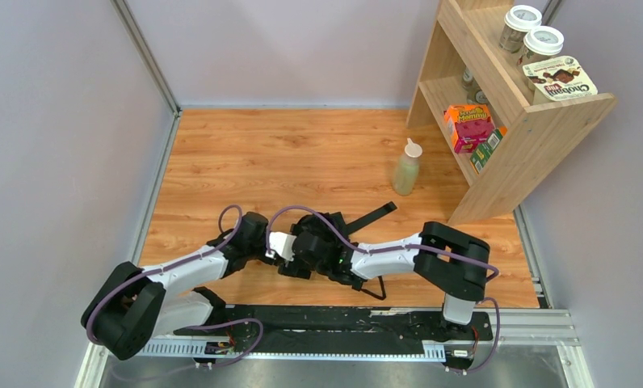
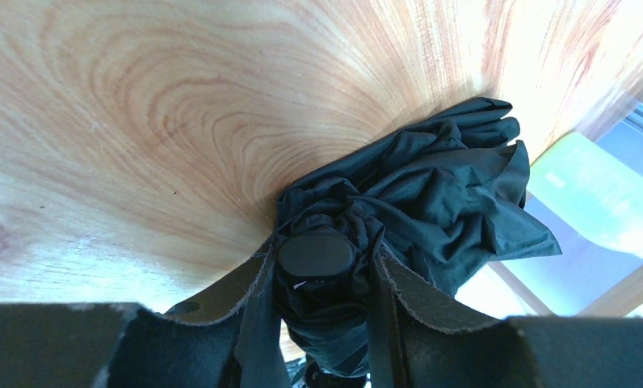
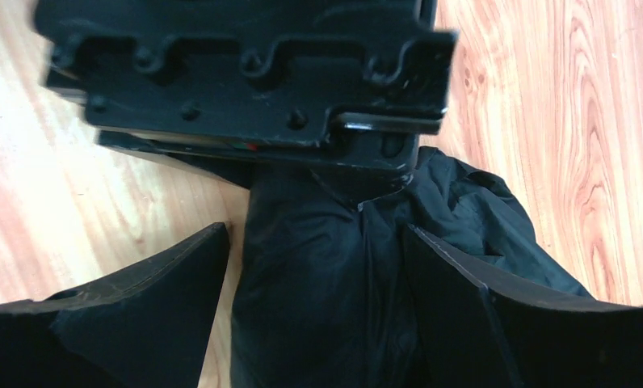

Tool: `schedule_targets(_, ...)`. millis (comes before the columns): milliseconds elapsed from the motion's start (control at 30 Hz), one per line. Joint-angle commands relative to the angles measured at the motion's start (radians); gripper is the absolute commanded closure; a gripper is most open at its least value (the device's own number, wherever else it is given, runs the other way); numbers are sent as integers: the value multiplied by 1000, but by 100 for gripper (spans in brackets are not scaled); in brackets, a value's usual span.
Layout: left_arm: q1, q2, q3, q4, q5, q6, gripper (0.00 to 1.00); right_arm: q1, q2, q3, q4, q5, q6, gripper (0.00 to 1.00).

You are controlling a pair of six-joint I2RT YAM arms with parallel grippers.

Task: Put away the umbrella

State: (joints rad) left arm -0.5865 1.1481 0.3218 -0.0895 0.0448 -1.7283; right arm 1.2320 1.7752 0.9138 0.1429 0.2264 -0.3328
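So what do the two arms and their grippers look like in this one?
Both arms have white link shells with chunky black joint housings. A purple cable loops along the left arm and the right arm. The left gripper and the right gripper each have two flat, wedge-shaped, matte black fingers with scuffed edges. No markings are legible.

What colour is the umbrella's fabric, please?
Matte black; the umbrella shows best in the left wrist view.
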Motion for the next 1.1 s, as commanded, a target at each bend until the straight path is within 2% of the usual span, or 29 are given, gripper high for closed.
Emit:
schedule_targets(0, 1, 18, -32, -253, 0, 27, 100, 1, 62, -30, 135, 132, -8, 18)
schedule_targets(67, 4, 4, -30, -271, -2, 23, 100, 1, 99, -20, 94, 223, 29, 23)
schedule_targets(133, 8, -11, -35, -286, -8, 21, 100, 0, 124, -32, 63, 263, 49, 39)
schedule_targets(167, 10, -30, -38, -289, -10, 16, 100, -2, 130, -39, 43, 274, 67, 51)
schedule_targets(233, 14, -57, -40, -300, -10, 13, 100, -8, 142, -47, -12, 283, 130, 64)
schedule_targets(300, 17, -89, -36, -325, -16, 9, 100, -23, 153, -50, -66, 245, 201, 76)
schedule_targets(400, 28, -151, -43, -355, -34, -2, 100, -45, 161, -73, -59, 79, 261, 97)
schedule_targets(467, 37, -212, -47, -383, -42, -13, 100, -58, 174, -76, -40, -20, 279, 100)
schedule_targets(633, 59, -376, -50, -409, -120, 16, 100, -189, 237, -73, 35, -487, 327, 100)
schedule_targets(700, 68, -439, -52, -412, -164, 41, 75, -253, 276, -58, 46, -652, 394, 100)
schedule_targets(733, 70, -488, -52, -424, -180, 48, 53, -275, 294, -53, 63, -704, 417, 100)
schedule_targets(833, 73, -588, -61, -443, -255, 78, 26, -322, 352, -36, 86, -883, 469, 100)
schedule_targets(933, 76, -709, -67, -452, -293, 99, 25, -356, 418, -4, 87, -978, 529, 100)
schedule_targets(1067, 76, -792, -82, -454, -306, 96, 25, -384, 513, 43, 92, -1073, 621, 100)
